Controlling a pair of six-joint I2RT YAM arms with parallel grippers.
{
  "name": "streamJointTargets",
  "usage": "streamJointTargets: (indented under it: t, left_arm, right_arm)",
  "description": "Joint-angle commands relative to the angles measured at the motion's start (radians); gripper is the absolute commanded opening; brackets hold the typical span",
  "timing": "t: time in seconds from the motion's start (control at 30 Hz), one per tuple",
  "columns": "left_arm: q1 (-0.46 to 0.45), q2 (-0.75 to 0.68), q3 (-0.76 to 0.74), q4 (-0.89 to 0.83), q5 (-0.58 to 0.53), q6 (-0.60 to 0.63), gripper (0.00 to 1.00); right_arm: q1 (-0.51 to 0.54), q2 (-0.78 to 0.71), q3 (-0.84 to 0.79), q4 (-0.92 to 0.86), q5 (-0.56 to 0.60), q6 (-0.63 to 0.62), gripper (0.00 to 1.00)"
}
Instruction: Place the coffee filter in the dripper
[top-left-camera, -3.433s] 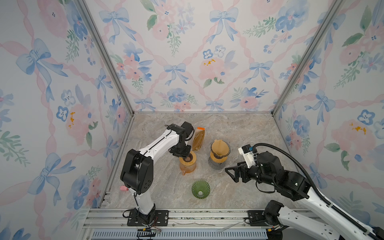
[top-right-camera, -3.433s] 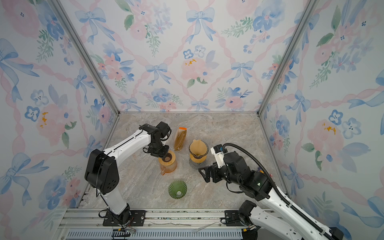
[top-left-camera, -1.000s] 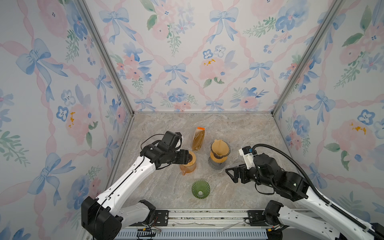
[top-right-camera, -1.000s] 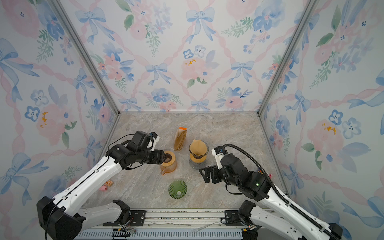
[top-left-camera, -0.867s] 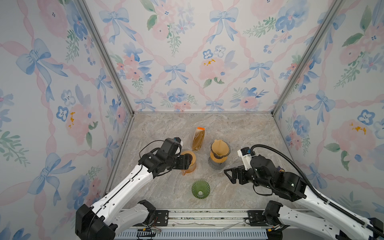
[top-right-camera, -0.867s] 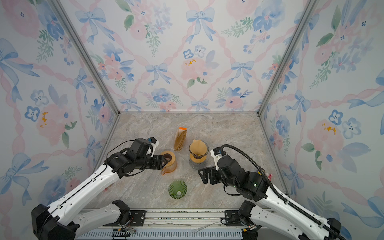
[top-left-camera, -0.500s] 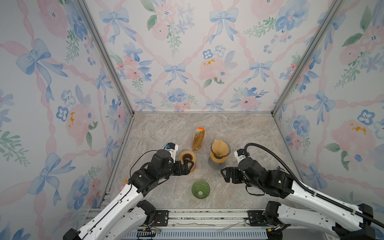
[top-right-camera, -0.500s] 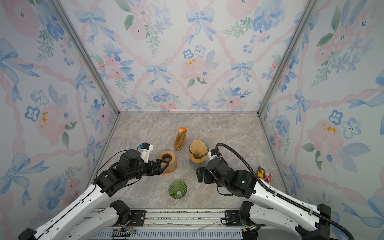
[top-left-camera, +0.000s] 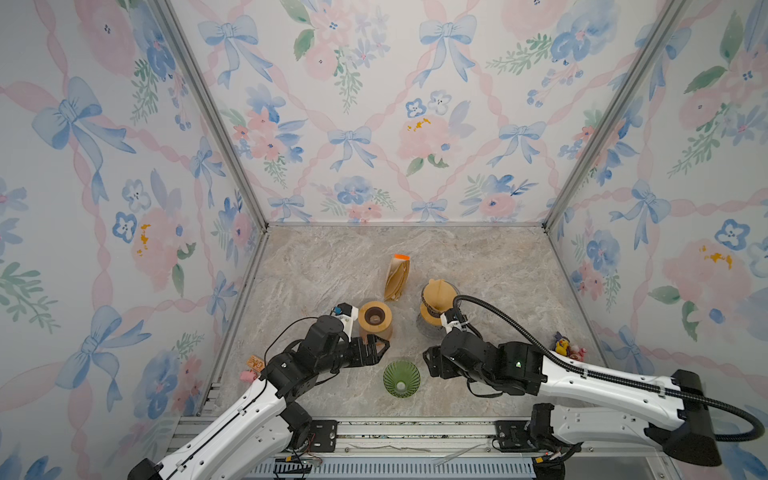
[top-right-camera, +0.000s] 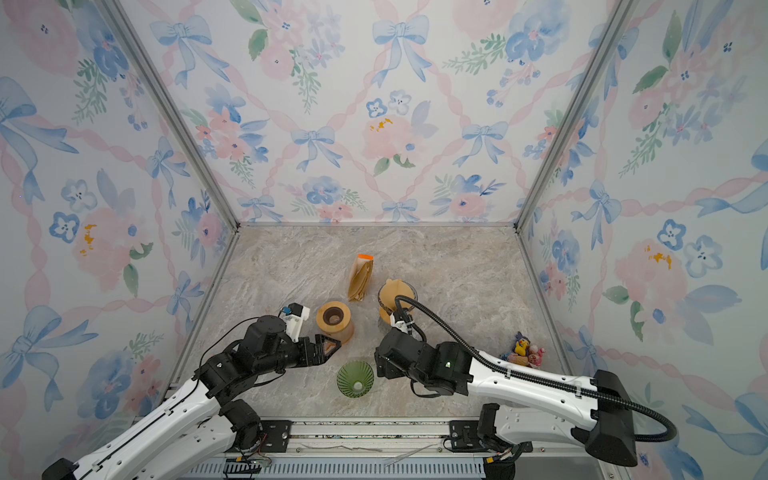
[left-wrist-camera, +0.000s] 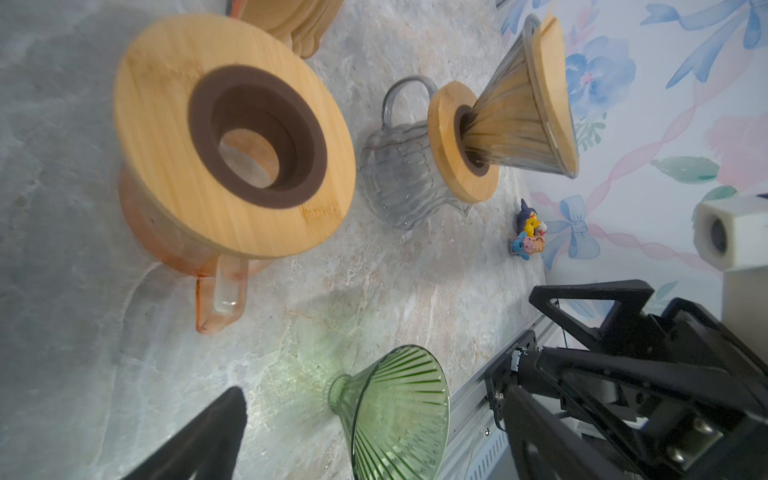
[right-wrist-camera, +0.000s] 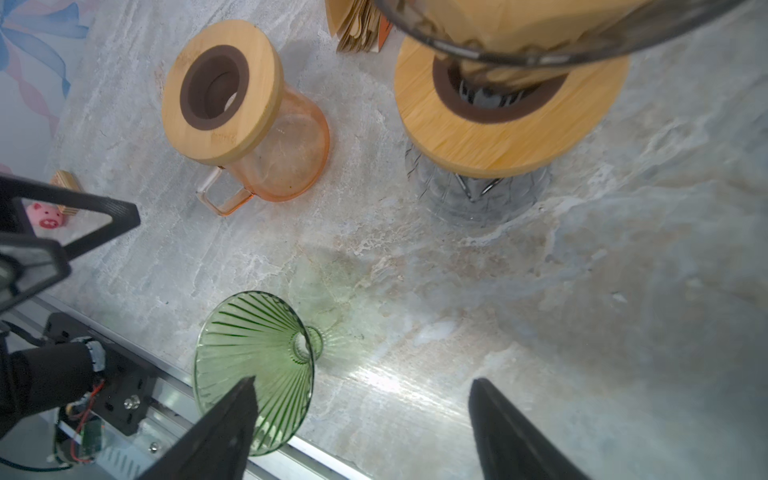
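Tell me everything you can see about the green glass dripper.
The green dripper is a see-through glass cone with fine ribs running from the rim to a short narrow neck. It stands upright on that neck, wide mouth up, with nothing inside. It sits near the front edge of the table, touching nothing else.

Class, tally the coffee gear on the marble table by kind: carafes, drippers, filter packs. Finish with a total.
Carafes: 2 (orange carafe, clear carafe)
Drippers: 2 (green dripper, clear dripper)
Filter pack: 1
Total: 5
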Motion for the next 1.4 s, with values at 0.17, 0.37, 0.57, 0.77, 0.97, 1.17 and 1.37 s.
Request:
streamJointTargets:
  t: [0.17,0.37,0.57,0.77,0.97,1.17,1.37]
  left_arm:
    - [-0.091,0.042,-0.03,0.006,0.09,-0.004,0.98]
    - [-0.156,0.12,-0.004,-0.032,0.036,0.009,0.95]
    - [-0.164,0.136,-0.002,-0.035,0.009,0.021,0.98]
    - [-0.164,0.088,0.009,-0.032,-0.029,0.046,0.98]
    - [-0.164,0.056,0.014,-0.032,0.0,0.104,0.98]
    - [-0.163,0.059,0.004,-0.033,0.012,0.113,0.98]
    - [-0.164,0.029,0.01,-0.033,-0.009,0.127,0.98]
  right_arm:
    - [0.015,0.073,-0.018,0.12,-0.116,0.081,0.59]
    - [0.016,0.112,-0.053,0.169,-0.18,0.112,0.5]
    - [0.017,0.155,-0.065,0.185,-0.214,0.128,0.44]
    - [0.018,0.21,-0.067,0.209,-0.242,0.139,0.4]
    - [0.018,0.246,-0.059,0.216,-0.248,0.143,0.36]
    - [0.018,0.267,-0.052,0.22,-0.246,0.147,0.32]
    - [0.018,0.284,-0.05,0.227,-0.245,0.146,0.28]
